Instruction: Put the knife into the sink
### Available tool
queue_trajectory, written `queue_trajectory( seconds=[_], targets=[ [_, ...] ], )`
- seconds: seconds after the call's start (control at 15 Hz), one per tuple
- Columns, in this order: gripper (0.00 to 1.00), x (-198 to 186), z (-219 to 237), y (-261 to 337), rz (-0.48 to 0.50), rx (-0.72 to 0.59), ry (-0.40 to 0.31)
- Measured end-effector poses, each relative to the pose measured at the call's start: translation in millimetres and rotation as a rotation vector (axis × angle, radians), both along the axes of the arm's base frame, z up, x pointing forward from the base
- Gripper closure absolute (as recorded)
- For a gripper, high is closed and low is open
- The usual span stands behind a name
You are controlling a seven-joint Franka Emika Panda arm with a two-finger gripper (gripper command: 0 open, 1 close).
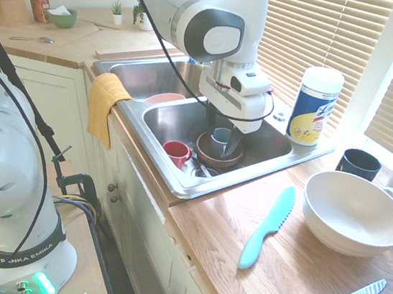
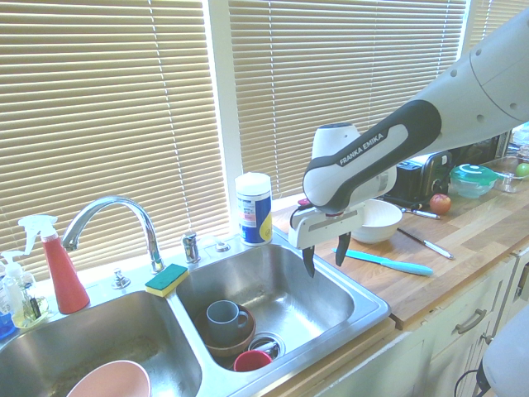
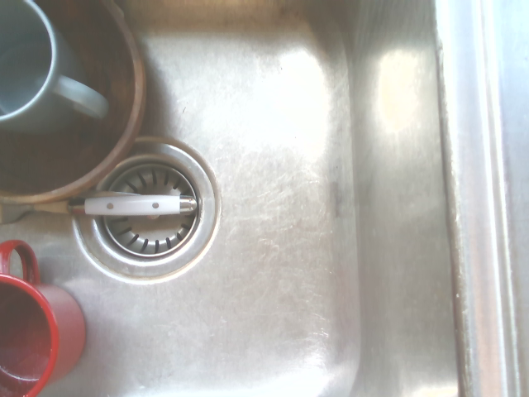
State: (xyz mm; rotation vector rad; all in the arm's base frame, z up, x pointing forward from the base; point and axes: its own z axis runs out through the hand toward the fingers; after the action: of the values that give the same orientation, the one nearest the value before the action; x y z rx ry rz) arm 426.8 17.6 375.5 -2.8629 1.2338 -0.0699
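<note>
My pincer (image 2: 326, 259): open, empty, above sink (image 2: 285, 285) basin | turquoise knife (image 1: 268, 229): flat on wooden counter (image 1: 229, 256), between sink and white bowl (image 1: 355, 213) | in basin: red mug (image 1: 176, 154), brown bowl (image 1: 219, 152) with grey-blue mug (image 1: 219, 140) inside, white-handled utensil (image 3: 136, 204) over drain (image 3: 147, 236)

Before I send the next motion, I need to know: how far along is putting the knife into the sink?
Done: no part of the transfer yet; the turquoise knife lies on the wooden counter beside the sink. In hand: nothing; the gripper hangs open above the sink. Left: reaching over to the knife, grasping it, carrying it across the rim and releasing it in the sink.
</note>
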Motion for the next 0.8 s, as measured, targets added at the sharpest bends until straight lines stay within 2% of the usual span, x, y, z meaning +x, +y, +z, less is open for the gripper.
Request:
queue_trajectory(
  seconds=[0.13, 0.27, 0.47, 0.8],
  targets=[
    [0.0, 0.1, -0.5, -0.6, 0.002, -0.006, 0.001],
    [0.0, -0.2, -0.4, -4.8, 0.046, -0.024, 0.006],
    [0.0, -6.8, 5.3, -30.8, 0.228, -0.029, 0.048],
    [0.0, -31.7, 5.5, -108.2, 0.527, -0.087, 0.119]
  ],
)
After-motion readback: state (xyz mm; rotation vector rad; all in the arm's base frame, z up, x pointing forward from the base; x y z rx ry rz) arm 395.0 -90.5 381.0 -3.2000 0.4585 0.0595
